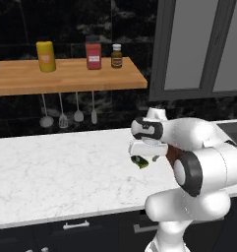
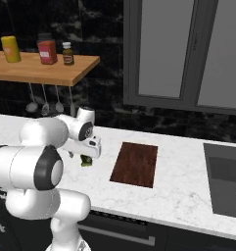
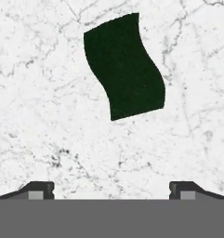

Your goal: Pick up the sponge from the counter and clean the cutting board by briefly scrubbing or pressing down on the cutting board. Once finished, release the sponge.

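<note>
One long white marble table [image 2: 188,191] runs across the kitchen above dark drawers. Over its left part hangs an orange-brown shelf [image 1: 66,76] with a yellow jar [image 1: 46,56], a red jar [image 1: 93,55] and a small brown bottle [image 1: 116,55] in a row, and utensils [image 1: 63,118] dangling below. A sink [image 2: 224,184] is set into the table at the far right. The white arm [image 2: 41,162] bends low over the table. The dark reddish-brown board [image 2: 135,163] lies flat on the table, right of the arm's hand and apart from it. The fingers [image 3: 111,190] stand spread wide, holding nothing, pointing down at the marble. The sponge [image 3: 124,65], dark green on top, lies on the table just beneath the hand, free of both fingers; in the right base view it [image 2: 86,161] sits left of the board, not touching it.
</note>
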